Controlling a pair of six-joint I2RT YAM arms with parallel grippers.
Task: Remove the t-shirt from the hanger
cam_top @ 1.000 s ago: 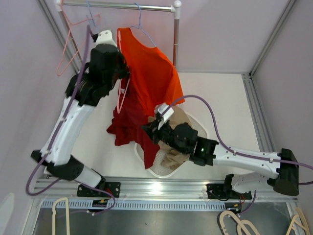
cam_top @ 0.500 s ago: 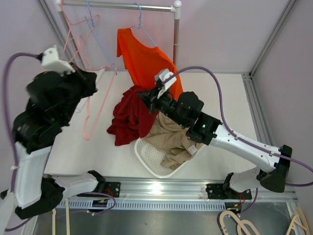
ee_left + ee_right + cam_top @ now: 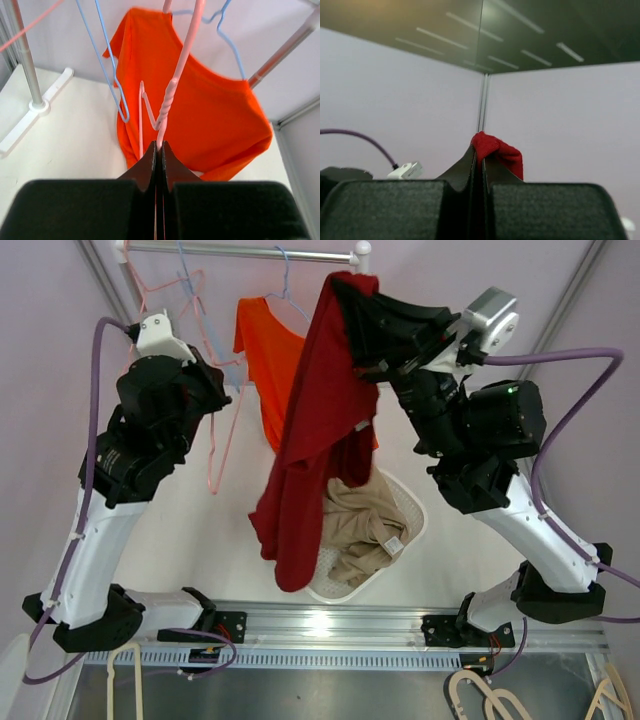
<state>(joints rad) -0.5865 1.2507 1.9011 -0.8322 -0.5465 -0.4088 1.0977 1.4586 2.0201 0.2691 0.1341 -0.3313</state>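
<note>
The right gripper is raised high and pinched shut on a bunched fold of the dark red t-shirt. The shirt hangs from the fingertips with its long axis vertical. Its free end points down toward the white basket, far below the gripper, where a beige garment lies. The left gripper is clamped on the twisted neck of a bare pink hanger, which runs straight out from its fingertips. Beyond that hanger, an orange t-shirt hangs on a blue hanger.
</note>
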